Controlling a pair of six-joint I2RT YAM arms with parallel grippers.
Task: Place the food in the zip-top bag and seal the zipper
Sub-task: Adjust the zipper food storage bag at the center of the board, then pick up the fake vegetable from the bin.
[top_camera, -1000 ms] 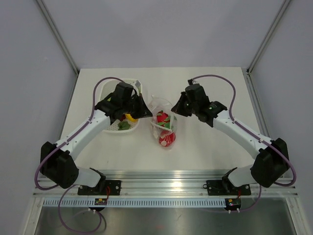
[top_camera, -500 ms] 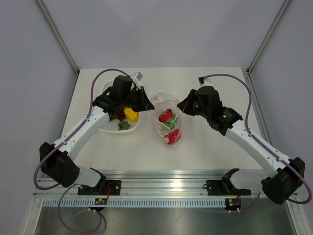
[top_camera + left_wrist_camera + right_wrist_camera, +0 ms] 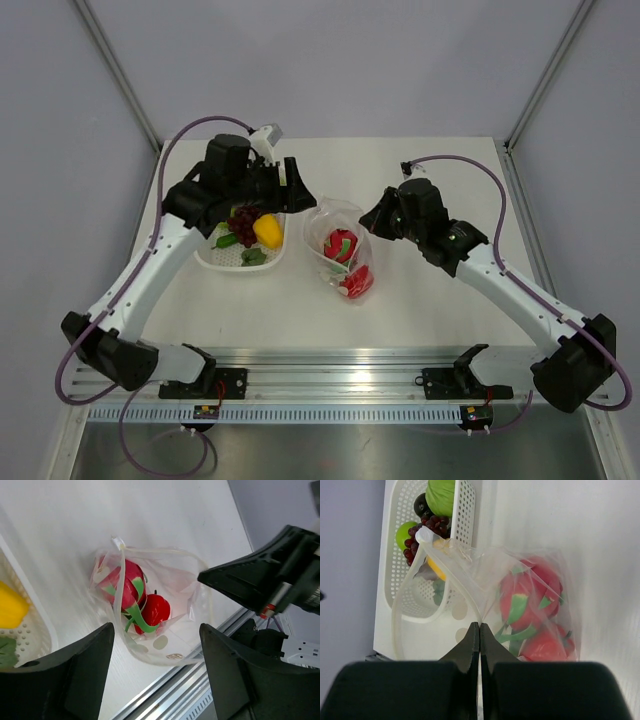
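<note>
Lying nearest the arm bases on the white desk (image 3: 420, 300), the zip-top bag (image 3: 341, 250) sits about midway between the two arms. Its closed bottom points toward the near edge and its mouth is at the far end. Two pieces of food are inside it: a plain red fruit (image 3: 356, 283) at the near end and, touching it just beyond, a red piece with green flaps (image 3: 340, 243).

The zipper (image 3: 120, 575) is unsealed. In the wrist views its pale strip bows out in a wide loop, so the mouth gapes toward the basket side. The right hand (image 3: 372, 214) is at the bag's far right corner. The right wrist view shows its fingers clenched together on a fold of the clear film just below the mouth, gripping that edge.

Left of the bag, close beside it, a white slotted basket (image 3: 232, 266) holds more food. A green leafy piece (image 3: 253, 257) is nearest, then a yellow piece (image 3: 267, 231) and a green piece (image 3: 225, 240), with the dark purple grape bunch (image 3: 243, 214) behind them.

Farthest back, the left hand (image 3: 296, 193) hovers over the basket's far right corner, close to the bag's mouth. Its fingers are spread wide and released, with nothing held between them.
</note>
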